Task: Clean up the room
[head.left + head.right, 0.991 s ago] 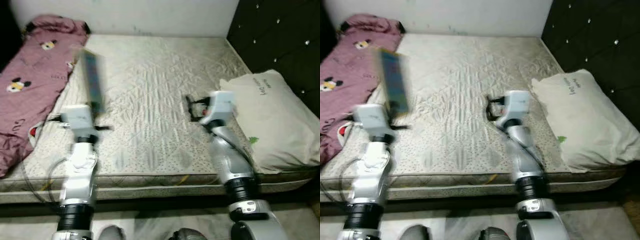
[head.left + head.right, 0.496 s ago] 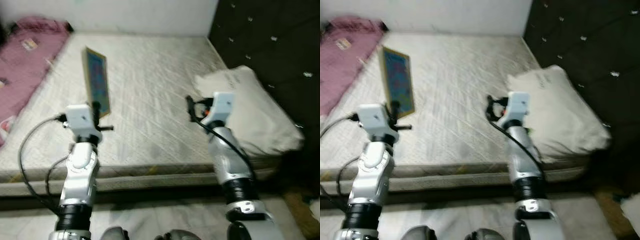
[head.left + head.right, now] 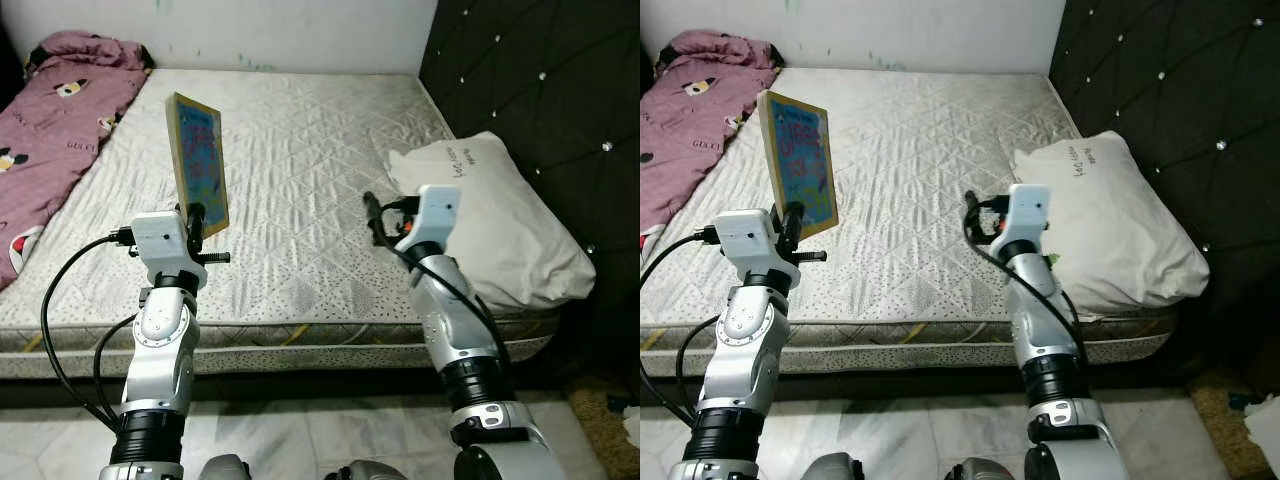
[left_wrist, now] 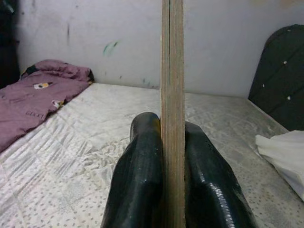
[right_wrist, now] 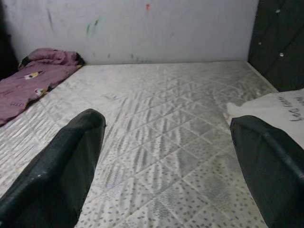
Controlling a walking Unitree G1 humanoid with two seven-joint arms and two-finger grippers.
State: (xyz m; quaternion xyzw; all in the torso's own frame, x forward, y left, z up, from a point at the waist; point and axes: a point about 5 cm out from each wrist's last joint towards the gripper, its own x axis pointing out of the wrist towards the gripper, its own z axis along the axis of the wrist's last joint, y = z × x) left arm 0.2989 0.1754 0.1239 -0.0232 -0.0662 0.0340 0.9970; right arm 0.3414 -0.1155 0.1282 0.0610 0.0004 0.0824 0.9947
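Gripping the picture board (image 3: pixel 197 163) upright over the mattress (image 3: pixel 300 180), left claw (image 3: pixel 196 222) is clamping its lower edge; right claw (image 3: pixel 374 215) is hovering open.

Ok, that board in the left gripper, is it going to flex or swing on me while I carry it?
The board probably won't flex: its edge looks like straight, thick wood. The left gripper pinches only its lower end, so the tall part above could lever and tilt in the fingers. It likely isn't heavy, since it stands upright in that pinch above the mattress.
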